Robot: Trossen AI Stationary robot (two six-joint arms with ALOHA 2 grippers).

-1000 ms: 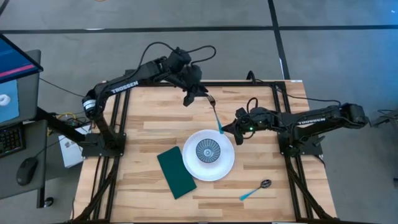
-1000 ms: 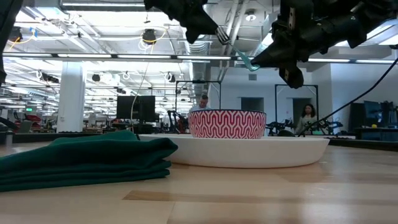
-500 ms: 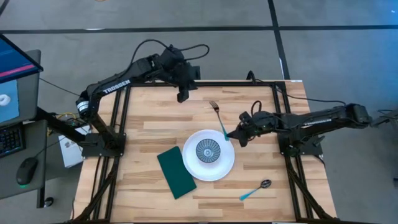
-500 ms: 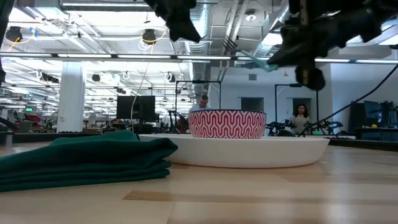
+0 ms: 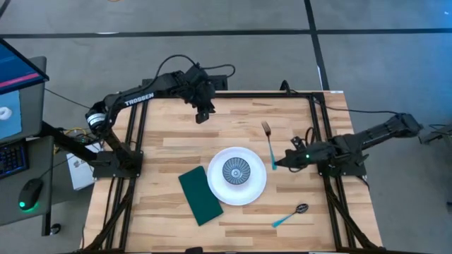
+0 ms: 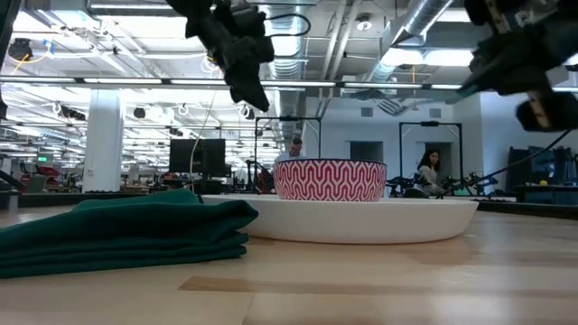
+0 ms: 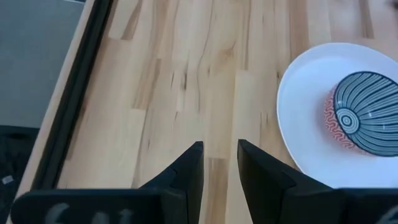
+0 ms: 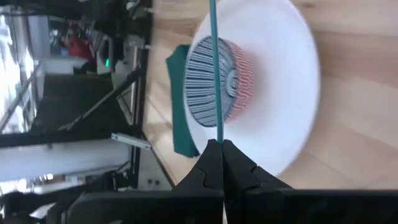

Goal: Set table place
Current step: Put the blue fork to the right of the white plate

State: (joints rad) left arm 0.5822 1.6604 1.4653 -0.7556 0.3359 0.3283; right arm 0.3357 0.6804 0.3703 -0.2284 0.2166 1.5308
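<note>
Two arms: "TROSSEN" was readable on the left one only.
Right gripper [image 5: 279, 164]: pinched the fork [image 5: 269, 143] by its blue handle, plate [image 5: 258, 185] just beside.
Left gripper [image 5: 202, 114]: narrowly parted, bare wood below.
Hidden: fork tines in right wrist view.

Open-plan robotics lab: exposed ceiling ducts [image 6: 361, 36], strip lighting, more black-framed rigs [image 6: 289, 144], monitors [image 6: 200, 155] behind.

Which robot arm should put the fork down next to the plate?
The right one, probably. Its right gripper is shut on the fork, just right of the white plate. The left gripper hangs empty over the table's far side, with only a narrow gap between its fingers.
</note>
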